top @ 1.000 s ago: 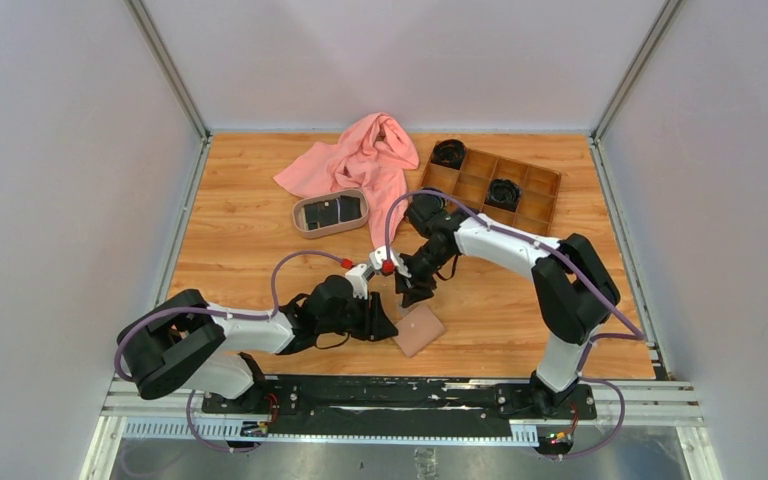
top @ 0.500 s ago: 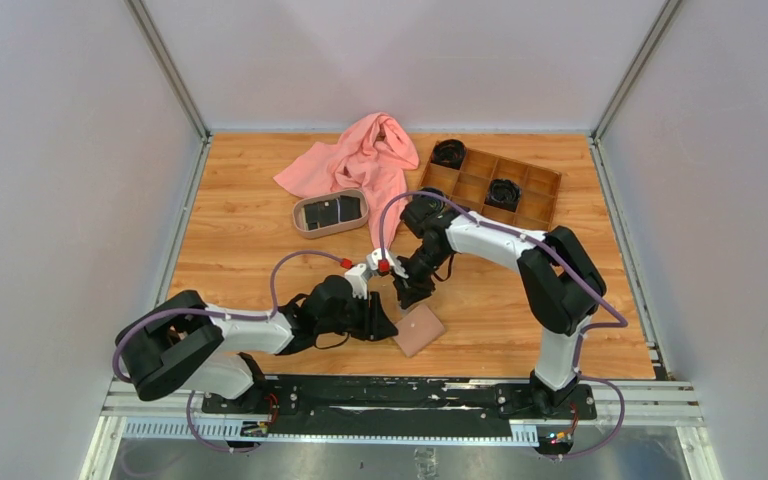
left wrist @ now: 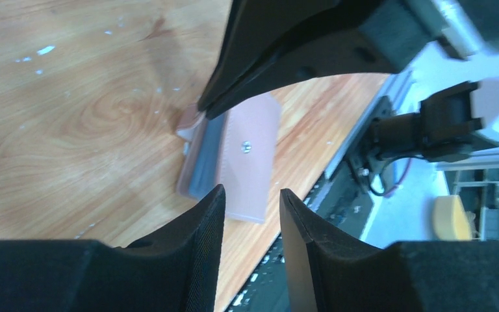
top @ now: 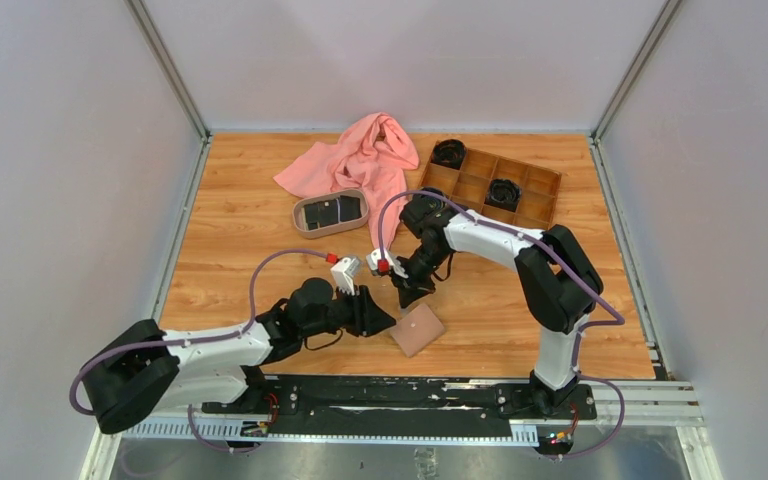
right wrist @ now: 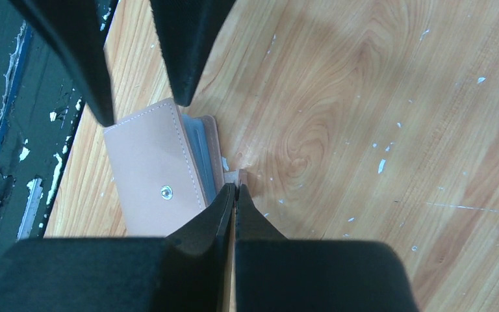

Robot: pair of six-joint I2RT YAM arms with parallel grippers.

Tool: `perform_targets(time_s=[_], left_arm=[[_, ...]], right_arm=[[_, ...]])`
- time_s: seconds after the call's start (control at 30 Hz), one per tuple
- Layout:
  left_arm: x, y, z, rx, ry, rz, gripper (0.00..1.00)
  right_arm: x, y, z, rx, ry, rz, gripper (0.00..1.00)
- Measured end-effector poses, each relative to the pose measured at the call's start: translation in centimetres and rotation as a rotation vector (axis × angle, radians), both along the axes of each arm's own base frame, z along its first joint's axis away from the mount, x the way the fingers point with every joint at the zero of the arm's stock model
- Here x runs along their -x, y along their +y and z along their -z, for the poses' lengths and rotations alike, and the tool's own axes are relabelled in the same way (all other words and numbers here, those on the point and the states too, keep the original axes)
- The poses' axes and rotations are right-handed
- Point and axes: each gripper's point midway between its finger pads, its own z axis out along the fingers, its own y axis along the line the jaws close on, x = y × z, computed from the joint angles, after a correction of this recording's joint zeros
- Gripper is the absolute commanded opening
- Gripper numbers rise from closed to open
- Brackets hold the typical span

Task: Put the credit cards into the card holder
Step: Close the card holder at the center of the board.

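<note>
1 card holder [top: 419, 329] lies just past the fingertips of the 2 grippers, the left gripper [left wrist: 252, 195] and the right gripper [right wrist: 235, 188]. Well beyond the fingers sits 1 oval tray [top: 332, 232] holding at least 2 dark credit cards [top: 315, 213]; their exact count cannot be told. Farther still from the fingers are 1 pink cloth [top: 360, 160] and 1 wooden compartment box [top: 530, 205] with 3 black objects [top: 503, 192].
</note>
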Motion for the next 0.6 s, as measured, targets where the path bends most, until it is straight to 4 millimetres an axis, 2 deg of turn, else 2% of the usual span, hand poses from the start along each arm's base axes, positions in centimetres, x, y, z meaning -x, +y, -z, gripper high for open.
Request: perform_targets(time_s=[0.1, 0.23, 0.43, 0.6], left_arm=[[0.2, -0.3, -1.4, 0.05, -0.002, 0.003, 0.31], [1.0, -0.9, -0.9, 0.045, 0.046, 0.03, 0.16], [1.2, -2.8, 0.1, 0.027, 0.104, 0.053, 0.14], [1.7, -3.9, 1.5, -0.001, 0.149, 0.074, 0.13]], right_arm=[[0.0, 0.0, 0.0, 0.001, 0.002, 0.002, 0.0], [-0.2, -0.2, -0.3, -0.003, 0.0, 0.011, 0.0], [-0.8, -1.1, -0.8, -0.004, 0.003, 0.05, 0.0], [-0.5, -1.1, -0.9, -0.006, 0.01, 0.053, 0.0]])
